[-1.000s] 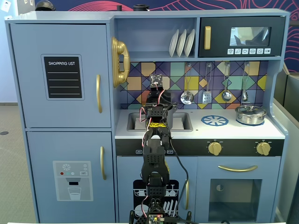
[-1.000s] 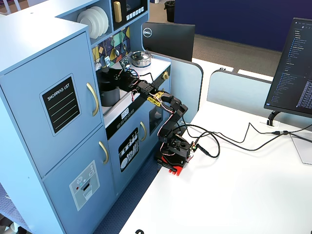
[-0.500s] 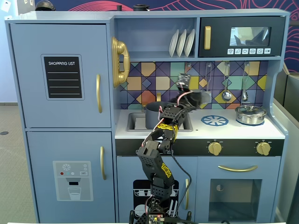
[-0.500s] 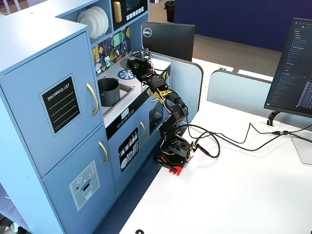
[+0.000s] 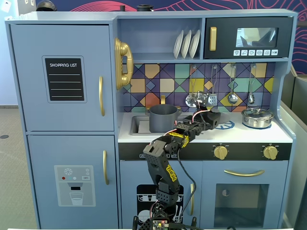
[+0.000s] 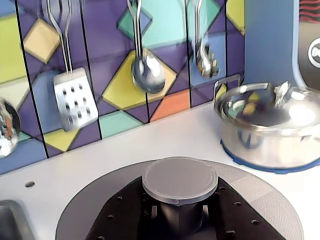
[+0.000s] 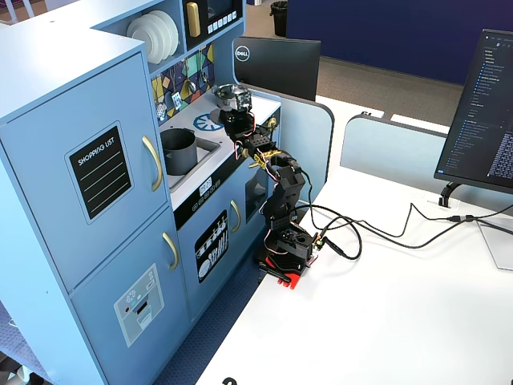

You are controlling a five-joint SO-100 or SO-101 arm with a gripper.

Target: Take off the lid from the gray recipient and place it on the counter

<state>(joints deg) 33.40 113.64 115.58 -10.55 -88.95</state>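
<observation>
The gray recipient (image 5: 163, 118) stands uncovered in the sink basin, seen in both fixed views (image 7: 180, 151). My gripper (image 5: 212, 120) is to its right, low over the white counter (image 5: 249, 134) at the blue burner print (image 5: 226, 124). In the wrist view the gripper (image 6: 180, 219) is shut on the lid (image 6: 180, 179), its black fingers (image 6: 125, 217) clamping the stem under the central knob. The lid's gray disc spreads out beneath the fingers. Whether the disc touches the counter (image 6: 150, 145) I cannot tell.
A shiny silver pot with its lid (image 5: 257, 117) sits on the counter's right end, close to the gripper in the wrist view (image 6: 270, 125). Ladles and a slotted spatula (image 6: 75, 97) hang on the tiled back wall. The sink (image 5: 139, 125) lies left.
The arm swung right from the sink, carrying the lid off the gray pot, and came down low over the burner print. The pot now stands uncovered.
</observation>
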